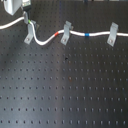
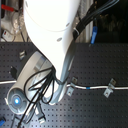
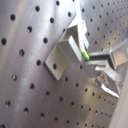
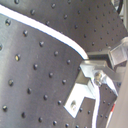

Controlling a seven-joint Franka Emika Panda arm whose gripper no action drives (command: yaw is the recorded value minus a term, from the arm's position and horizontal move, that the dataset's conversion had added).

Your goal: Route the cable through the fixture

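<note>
Running limp and light across the table (image 1: 65, 90), the cable (image 1: 77, 33) lies at twelve o'clock, threading two clips; jaws seemingly pinch it beside the fixture (image 1: 30, 34). Grip close to the clip.

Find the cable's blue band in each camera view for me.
First exterior view: blue band on the cable, between the middle and right clips.
Second exterior view: small bluish mark on the cable right of the arm.
First wrist view: not in it.
Second wrist view: not in it.
Shared landmark: the rightmost clip.
</note>
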